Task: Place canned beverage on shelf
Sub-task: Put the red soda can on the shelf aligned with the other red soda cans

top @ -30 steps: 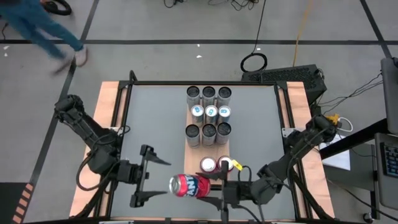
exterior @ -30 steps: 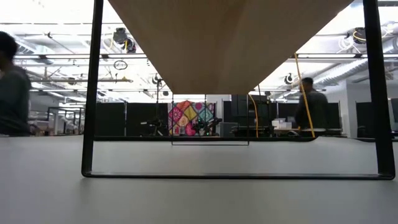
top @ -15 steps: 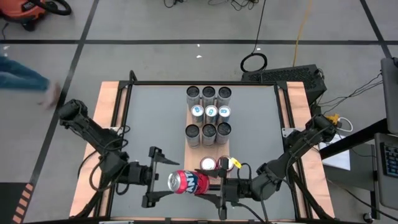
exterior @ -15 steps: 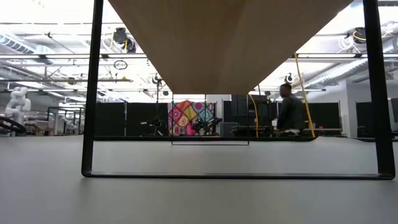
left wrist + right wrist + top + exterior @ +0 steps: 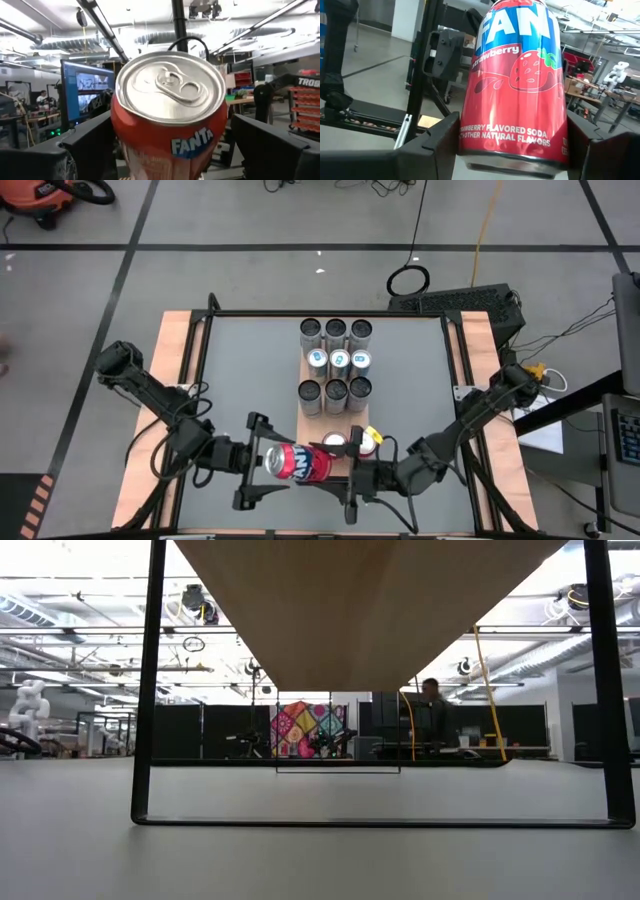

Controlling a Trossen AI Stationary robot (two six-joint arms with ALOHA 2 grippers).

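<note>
A red Fanta strawberry can (image 5: 297, 463) hangs level above the table's near edge, with its top toward the table's left. My right gripper (image 5: 338, 473) is shut on its bottom end. My left gripper (image 5: 268, 460) is open. Its two fingers (image 5: 90, 145) stand on either side of the can's top end (image 5: 172, 87); I cannot tell whether they touch it. The shelf (image 5: 312, 412), a light wood board, runs down the table's middle. It shows from below in the low view (image 5: 360, 600). My right gripper pinches the can's side wall near its bottom rim (image 5: 470, 145) between its two fingers (image 5: 437, 137). The fingers come level from the table's right and reach along the can. The can is lifted clear and lies level, its top pointing away from the gripper.
Three rows of three cans (image 5: 335, 362) stand on the shelf, and two more cans (image 5: 348, 443) at its near end beside something yellow (image 5: 372, 434). Black frame legs (image 5: 150, 690) carry the shelf. A person (image 5: 432, 715) moves in the room beyond.
My left gripper has moved toward the table's right, up to the can, and its open fingers now stand around the can's top end. The can stays level in my right gripper.
</note>
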